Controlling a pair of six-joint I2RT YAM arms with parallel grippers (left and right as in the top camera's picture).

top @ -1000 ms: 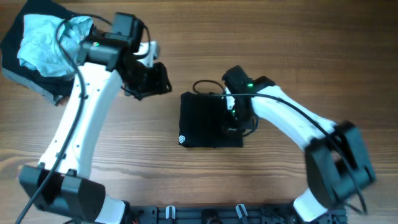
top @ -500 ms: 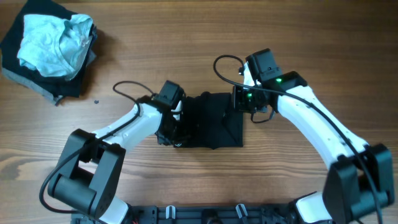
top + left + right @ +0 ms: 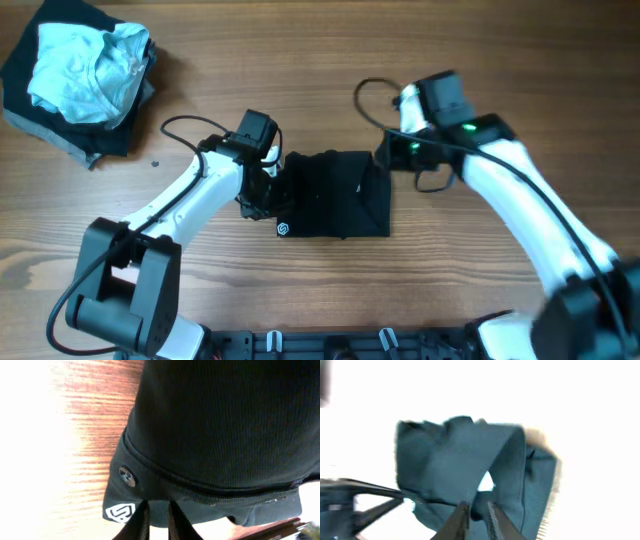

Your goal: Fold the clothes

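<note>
Black garment (image 3: 335, 200) lies folded at frame centre on the worktop (image 3: 480, 60). Left gripper (image 3: 266, 194) at its left hem, fingers nearly together; cannot tell if gripping. Right gripper (image 3: 385, 159) empty above upper-right corner.

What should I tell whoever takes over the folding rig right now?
Left gripper: shut, apparently pinching the left hem of the black garment, near its logo.
Right gripper: slightly open and empty above the garment's top right corner as the overhead view shows it, cloth lying on the table.
Done: the black garment lies mid-table as a rough rectangle, partly folded.
Left: finish this fold, then the pile of clothes at the top left, with a crumpled light blue piece on top, unfolded.
</note>
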